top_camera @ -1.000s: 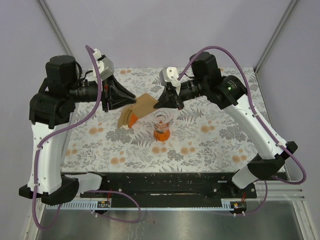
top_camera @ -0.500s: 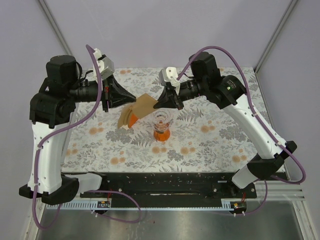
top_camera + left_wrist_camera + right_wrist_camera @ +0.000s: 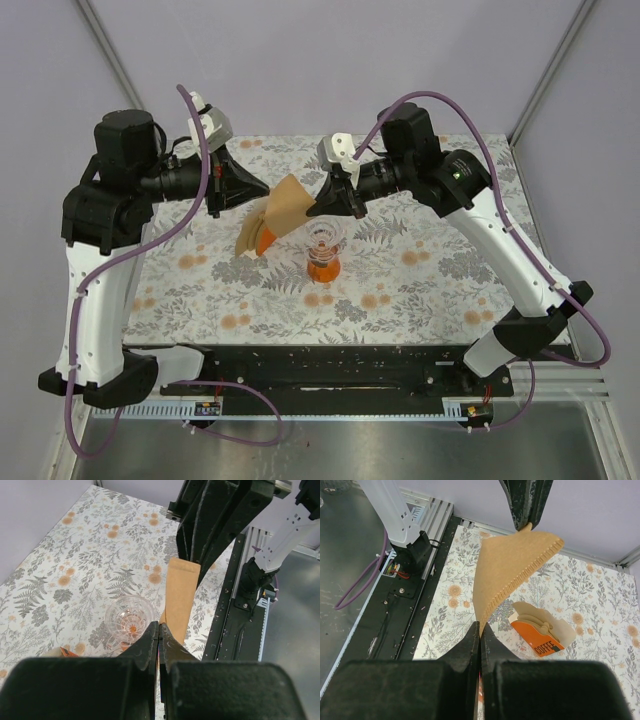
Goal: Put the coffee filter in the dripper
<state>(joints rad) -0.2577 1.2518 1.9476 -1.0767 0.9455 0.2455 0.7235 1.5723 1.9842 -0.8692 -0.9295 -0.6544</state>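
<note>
The coffee filter [image 3: 287,205], a thin light-brown paper fan, hangs in the air between both arms above the table. My left gripper [image 3: 268,190] is shut on its left edge and my right gripper [image 3: 313,209] is shut on its right corner. In the left wrist view the coffee filter [image 3: 181,597] runs edge-on from my pinched left gripper [image 3: 159,626] to the other arm's fingers. In the right wrist view the coffee filter [image 3: 507,567] spreads flat, with its crimped seam showing, above my right gripper [image 3: 479,625]. The dripper [image 3: 325,248], clear ribbed cone on an orange base, stands below and slightly right of the filter.
A thick bundle of brown filters in an orange holder [image 3: 256,238] marked COFFEE [image 3: 540,630] lies left of the dripper [image 3: 131,618]. The floral mat [image 3: 420,280] covers the table, ending at a black rail [image 3: 330,365] on the near side.
The left gripper's jaws have closed on the filter's left edge. The filter has tipped a little more upright between the two grippers; the right arm has barely moved.
</note>
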